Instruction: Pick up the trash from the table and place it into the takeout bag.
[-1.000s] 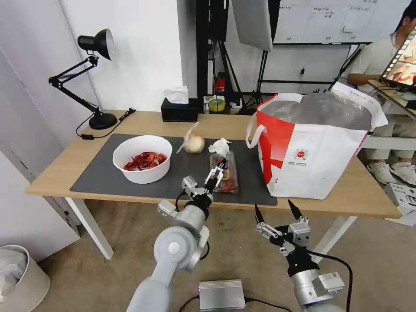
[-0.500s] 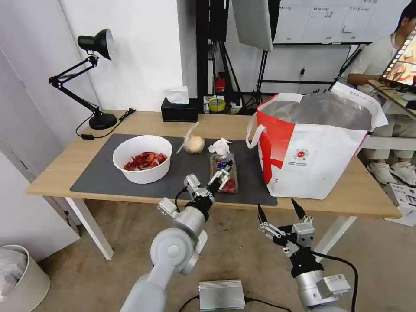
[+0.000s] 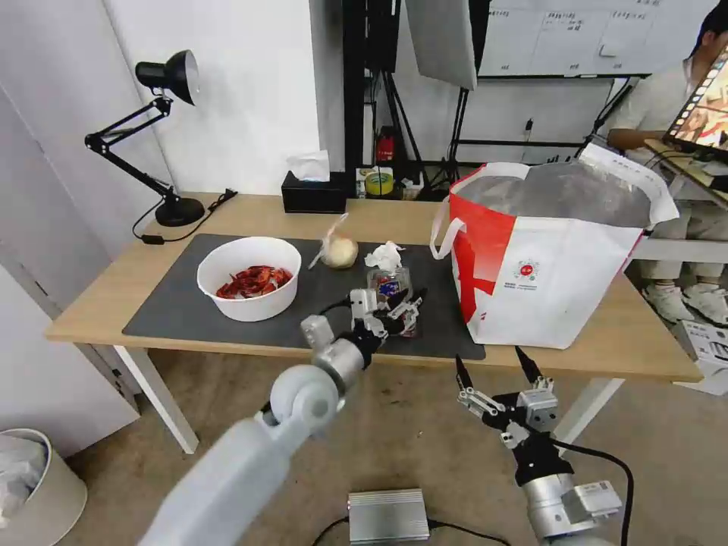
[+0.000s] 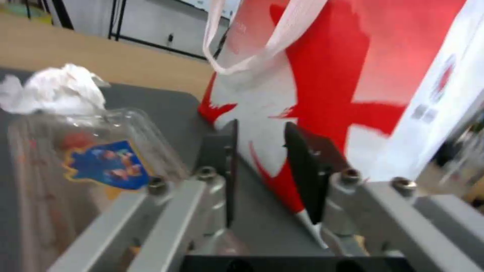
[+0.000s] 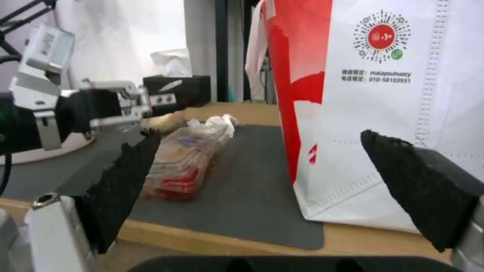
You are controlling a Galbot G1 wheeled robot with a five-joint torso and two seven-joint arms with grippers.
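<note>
On the table [image 3: 114,296] lies a dark grey mat [image 3: 174,318] with the trash on it. There is a white bowl [image 3: 250,305] of red crayfish shells, a bagged beige ball [image 3: 339,250], a crumpled tissue [image 3: 385,256] and a clear tray [image 3: 388,287] of cherry tomatoes. My left gripper [image 3: 406,307] hovers at the tray's bag-side edge. In the left wrist view the left gripper [image 4: 259,126] is open by a narrow gap with nothing in it, and the tray [image 4: 75,158] lies beside it. The takeout bag [image 3: 546,280] stands open at the right. My right gripper [image 3: 497,364] hovers wide open just in front of the table's front edge, higher than the table top.
A black tissue box [image 3: 314,196] sits at the table's back edge, and a black desk lamp [image 3: 163,136] stands at the back left. On the floor are a silver box [image 3: 388,516] near my base and a white bin [image 3: 38,485] at the far left.
My left arm has reached forward and turned, carrying its gripper from over the tray's near end to the tray's bag side. The right gripper has risen slightly.
</note>
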